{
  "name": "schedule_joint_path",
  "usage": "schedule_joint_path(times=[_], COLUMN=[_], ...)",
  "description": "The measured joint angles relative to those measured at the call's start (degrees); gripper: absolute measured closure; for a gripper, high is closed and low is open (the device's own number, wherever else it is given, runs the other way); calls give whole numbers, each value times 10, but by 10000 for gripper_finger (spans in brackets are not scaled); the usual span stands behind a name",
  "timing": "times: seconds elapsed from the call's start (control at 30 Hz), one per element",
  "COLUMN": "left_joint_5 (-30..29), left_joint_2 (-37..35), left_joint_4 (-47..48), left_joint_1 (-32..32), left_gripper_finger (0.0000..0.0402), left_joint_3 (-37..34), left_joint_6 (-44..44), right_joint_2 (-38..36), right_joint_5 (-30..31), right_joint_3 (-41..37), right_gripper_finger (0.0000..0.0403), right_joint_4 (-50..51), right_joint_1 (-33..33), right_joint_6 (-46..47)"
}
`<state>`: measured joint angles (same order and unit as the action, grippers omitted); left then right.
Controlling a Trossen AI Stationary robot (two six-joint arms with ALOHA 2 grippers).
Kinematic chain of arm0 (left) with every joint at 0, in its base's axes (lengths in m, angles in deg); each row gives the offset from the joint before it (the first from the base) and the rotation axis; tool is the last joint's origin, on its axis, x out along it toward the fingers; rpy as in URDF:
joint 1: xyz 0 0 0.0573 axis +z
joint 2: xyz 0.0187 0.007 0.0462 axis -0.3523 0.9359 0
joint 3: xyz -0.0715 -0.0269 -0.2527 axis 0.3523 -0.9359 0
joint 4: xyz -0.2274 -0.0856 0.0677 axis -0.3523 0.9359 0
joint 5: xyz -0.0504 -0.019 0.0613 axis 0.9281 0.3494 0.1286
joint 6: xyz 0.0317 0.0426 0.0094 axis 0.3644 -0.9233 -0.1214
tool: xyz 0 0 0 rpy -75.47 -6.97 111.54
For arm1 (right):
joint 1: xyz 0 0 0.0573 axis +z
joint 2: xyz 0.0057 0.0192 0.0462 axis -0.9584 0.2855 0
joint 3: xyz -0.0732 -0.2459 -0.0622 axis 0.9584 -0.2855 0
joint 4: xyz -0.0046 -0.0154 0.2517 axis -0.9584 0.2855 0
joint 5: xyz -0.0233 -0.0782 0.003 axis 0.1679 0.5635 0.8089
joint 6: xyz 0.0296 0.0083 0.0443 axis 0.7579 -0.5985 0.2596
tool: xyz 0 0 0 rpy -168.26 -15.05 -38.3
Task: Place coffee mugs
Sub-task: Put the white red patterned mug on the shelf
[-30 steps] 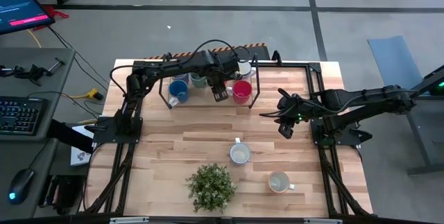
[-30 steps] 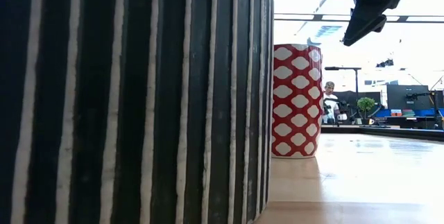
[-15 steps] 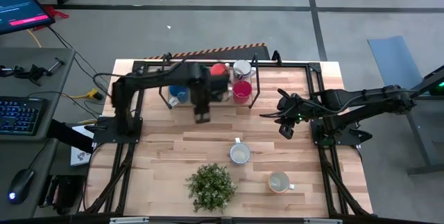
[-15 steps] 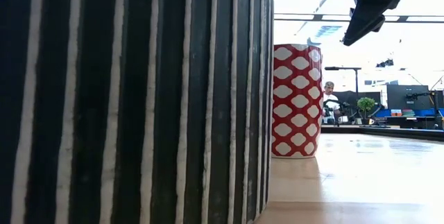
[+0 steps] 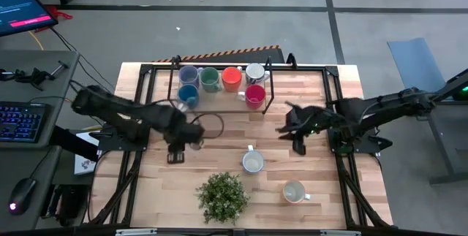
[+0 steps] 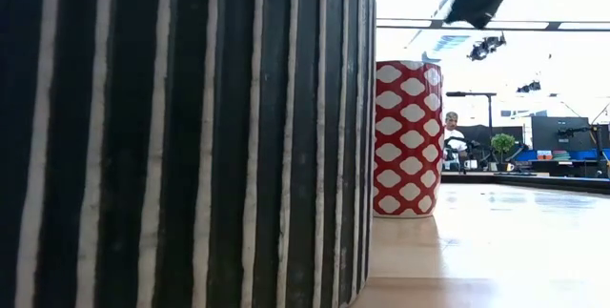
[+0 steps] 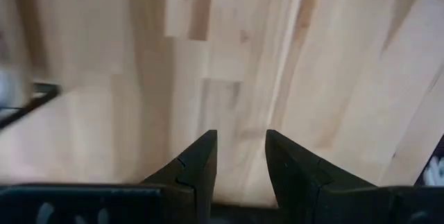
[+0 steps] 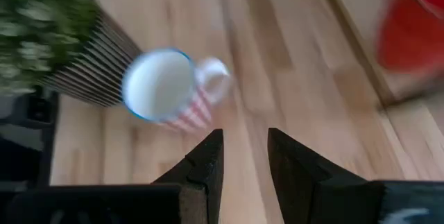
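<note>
High view: six coffee mugs stand in the wire rack (image 5: 268, 90) at the table's far edge, namely a grey-blue mug (image 5: 189, 74), green mug (image 5: 210, 80), orange mug (image 5: 232, 77), white mug (image 5: 255, 72), blue mug (image 5: 188, 95) and red mug (image 5: 254, 96). Two more stand on the wooden table (image 5: 219, 134) outside it: a patterned mug (image 5: 252, 163) near the middle, and a cream mug (image 5: 294, 191) toward the near right, with the potted plant (image 5: 222, 196) to their left. The left gripper (image 5: 176, 155) hangs over bare wood left of the middle; the right gripper (image 5: 298, 147) hangs right of the middle, apart from the patterned mug. Low view: the plant's striped pot (image 6: 181, 136) fills the left, with the red-and-white patterned mug (image 6: 408, 138) upright beyond it; a person (image 6: 452, 138) sits far behind. Left wrist view: the left gripper (image 7: 240, 156) has its fingers slightly parted over bare wood, empty. Right wrist view: the right gripper (image 8: 244, 154) likewise has parted, empty fingers; ahead stands the patterned mug (image 8: 166, 89), just beside the striped pot (image 8: 90, 68).
</note>
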<state>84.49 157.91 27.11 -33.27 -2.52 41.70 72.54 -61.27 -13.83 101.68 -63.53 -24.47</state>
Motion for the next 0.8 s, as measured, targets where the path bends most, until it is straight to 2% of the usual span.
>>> schedule_joint_path(times=[0.13, 0.3, 0.47, 0.67, 0.8], left_joint_5=[-14, -54, -89, -103, -112], left_joint_2=[-64, -112, -133, -135, -134], left_joint_4=[-69, -85, -87, -87, -105], left_joint_1=[-56, -112, -160, -202, -221], left_gripper_finger=[289, 289, 289, 289, 289], left_joint_3=[-75, -129, -161, -195, -218], left_joint_6=[86, 167, 203, 237, 250], right_joint_2=[56, 147, 245, 347, 392], right_joint_5=[39, 75, 76, 80, 77], right_joint_3=[0, 27, 106, 239, 289], right_gripper_finger=[311, 311, 311, 311, 311], right_joint_4=[-71, -65, -58, 75, 131], right_joint_1=[48, 74, 75, 75, 77], right_joint_6=[-28, 7, 2, -8, 6])
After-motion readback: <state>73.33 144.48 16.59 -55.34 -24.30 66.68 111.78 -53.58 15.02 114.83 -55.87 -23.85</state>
